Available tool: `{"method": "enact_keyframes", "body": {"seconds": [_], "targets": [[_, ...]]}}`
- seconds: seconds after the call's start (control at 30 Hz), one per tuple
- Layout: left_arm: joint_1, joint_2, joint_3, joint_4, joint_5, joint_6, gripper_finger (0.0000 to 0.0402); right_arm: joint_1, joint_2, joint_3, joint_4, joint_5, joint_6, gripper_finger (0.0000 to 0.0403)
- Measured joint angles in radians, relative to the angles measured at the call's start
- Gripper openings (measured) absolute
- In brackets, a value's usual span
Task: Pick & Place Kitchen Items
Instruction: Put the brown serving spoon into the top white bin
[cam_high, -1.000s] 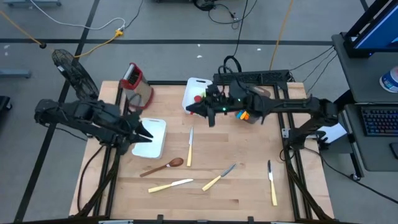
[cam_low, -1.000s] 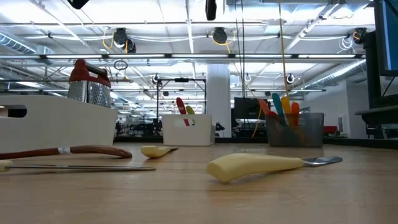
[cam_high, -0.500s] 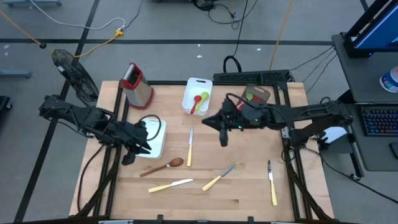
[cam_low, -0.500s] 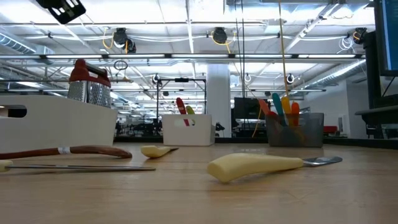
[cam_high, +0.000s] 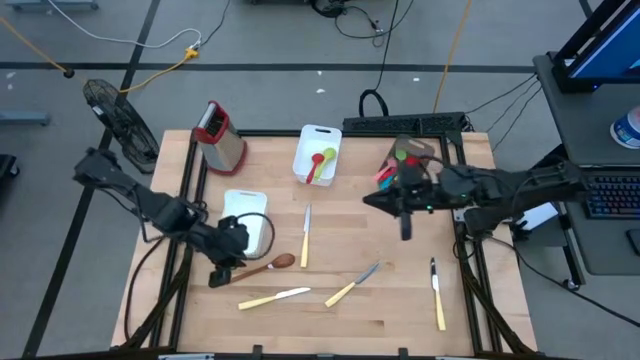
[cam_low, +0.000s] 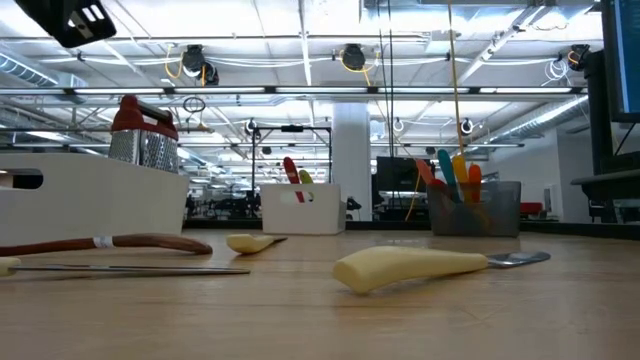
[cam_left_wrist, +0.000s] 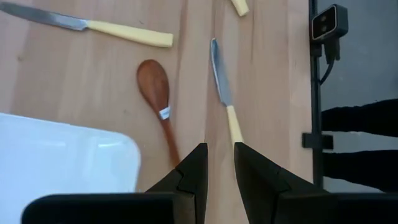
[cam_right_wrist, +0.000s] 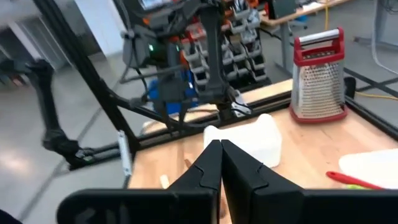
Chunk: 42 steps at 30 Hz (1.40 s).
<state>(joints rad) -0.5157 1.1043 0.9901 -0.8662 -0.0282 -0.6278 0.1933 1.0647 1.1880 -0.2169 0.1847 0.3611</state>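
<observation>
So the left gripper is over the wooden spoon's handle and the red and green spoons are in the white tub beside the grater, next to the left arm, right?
Not quite. The red and green spoons lie in the white tub at the back middle; the tub by the left arm shows empty in the high view. The left gripper is indeed over the wooden spoon handle's end.

Grey floor (cam_high: 270, 40) — bright ceiling lights (cam_low: 300, 40)

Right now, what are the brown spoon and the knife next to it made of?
The brown spoon looks like wood: matte reddish-brown, spoon and handle in one piece. The knife has a grey blade with a dull shine, probably metal. Its cream handle is smooth and plain, likely plastic, though that is hard to tell from here.
</observation>
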Motion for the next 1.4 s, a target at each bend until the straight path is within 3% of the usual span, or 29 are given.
{"method": "enact_keyframes", "body": {"seconds": [0.3, 0.57, 0.8, 1.2, 1.4], "targets": [[-0.024, 0.106, 0.0, 0.122, -0.001, -0.139, 0.0081, 0.044, -0.329, -0.396, 0.236, -0.002, 0.05, 0.0004], [-0.024, 0.153, 0.018, 0.138, -0.001, -0.257, 0.0081, 0.051, -0.568, -0.637, 0.381, -0.002, 0.044, 0.0004], [-0.024, 0.223, 0.101, 0.131, 0.001, -0.254, 0.0081, 0.051, -0.675, -0.72, 0.385, -0.002, 0.022, 0.0004], [-0.017, 0.394, 0.161, 0.106, 0.056, -0.269, 0.0081, 0.051, -0.714, -0.763, 0.385, -0.002, -0.006, 0.0004], [0.022, 0.463, 0.161, 0.11, -0.02, -0.198, 0.0081, 0.051, -0.714, -0.763, 0.385, -0.002, -0.007, 0.0004]]}}
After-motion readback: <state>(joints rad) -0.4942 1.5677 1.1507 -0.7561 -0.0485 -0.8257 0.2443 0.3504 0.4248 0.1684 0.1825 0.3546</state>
